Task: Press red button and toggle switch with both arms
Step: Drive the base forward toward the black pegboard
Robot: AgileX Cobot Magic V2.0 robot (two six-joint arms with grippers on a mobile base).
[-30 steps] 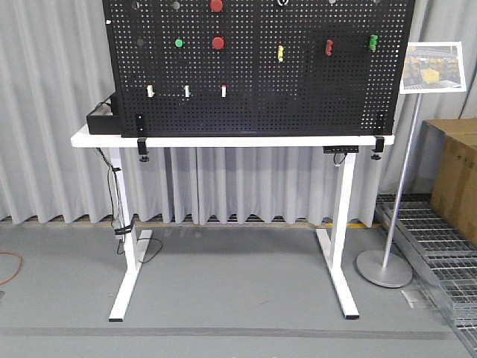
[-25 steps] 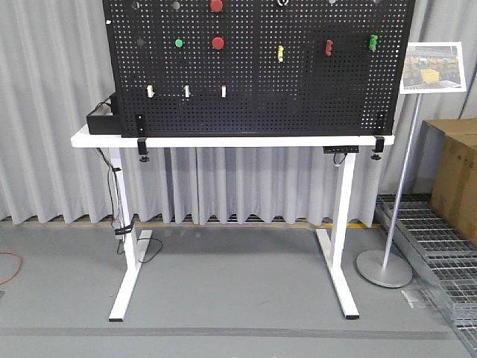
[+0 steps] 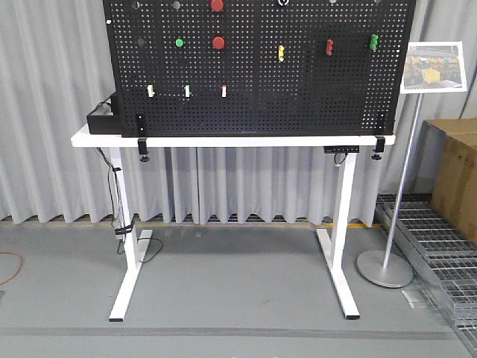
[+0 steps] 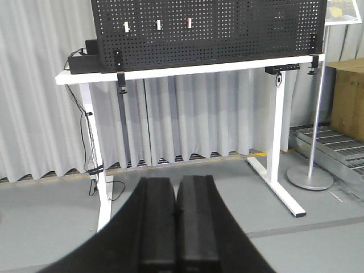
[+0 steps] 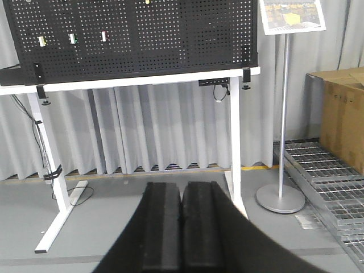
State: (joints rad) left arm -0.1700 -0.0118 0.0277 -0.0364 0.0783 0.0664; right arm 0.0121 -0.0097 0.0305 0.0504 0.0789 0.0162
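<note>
Left fingers (image 4: 156,216) and right fingers (image 5: 162,222) both pressed together, well apart from red button (image 3: 218,42) on pegboard (image 3: 313,89) above table (image 3: 223,140).

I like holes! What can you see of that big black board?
The black board is a flat panel full of small holes, standing upright on the white table, held by black clamps at its bottom corners. It carries red buttons, a green button and small coloured switches. Its top is cut off.
</note>
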